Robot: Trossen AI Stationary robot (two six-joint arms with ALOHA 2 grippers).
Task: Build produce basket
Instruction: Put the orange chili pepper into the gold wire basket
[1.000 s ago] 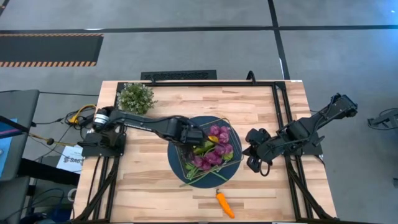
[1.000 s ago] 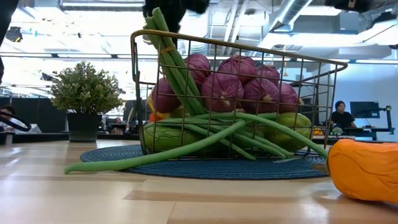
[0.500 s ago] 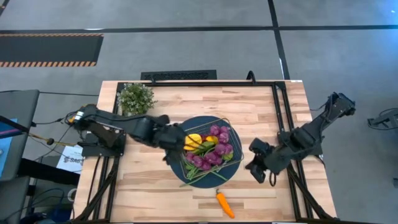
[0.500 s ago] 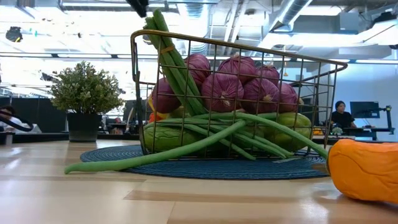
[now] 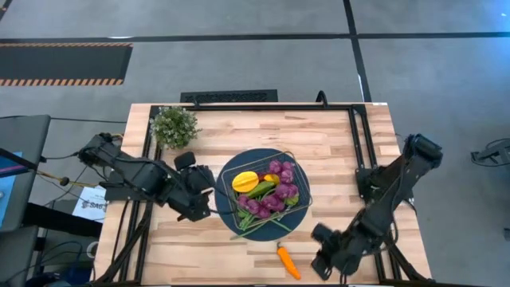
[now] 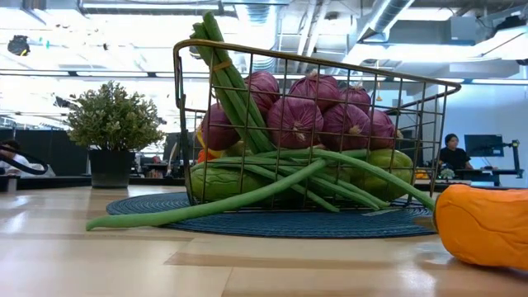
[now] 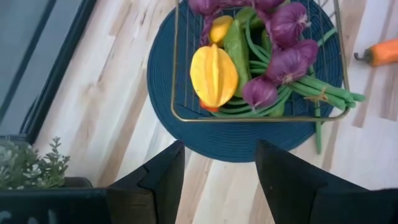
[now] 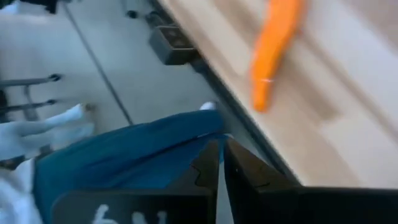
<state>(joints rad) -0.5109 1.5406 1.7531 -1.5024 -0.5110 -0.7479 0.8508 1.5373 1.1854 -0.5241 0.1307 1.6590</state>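
Note:
The wire basket (image 5: 296, 171) stands on a round dark blue mat (image 5: 227, 209) mid-table. In it lie a yellow ribbed fruit (image 5: 245, 182), purple onions (image 5: 275, 199), green cucumbers and a bean bundle (image 7: 323, 93) whose ends stick out over the rim onto the mat. One orange chili pepper lies on the wood near the table's front edge. My left gripper (image 5: 205, 201) hovers open just left of the mat, holding nothing (image 7: 217, 180). My right gripper (image 5: 323, 259) hangs shut (image 8: 221, 168) by the front edge, right of the chili pepper, apart from it.
A bushy potted plant (image 5: 174, 125) stands at the far left corner. In the low view the basket (image 6: 313, 132) fills the middle, a bean (image 6: 206, 210) reaches onto the table and the chili pepper lies near right. Bare wood lies left and right of the mat.
My left gripper has drawn back from over the basket toward the table's left edge and risen; the yellow fruit now shows lying in the basket. My right gripper has swung from beside the mat toward the near edge, sinking and rolling, ending right of the chili pepper.

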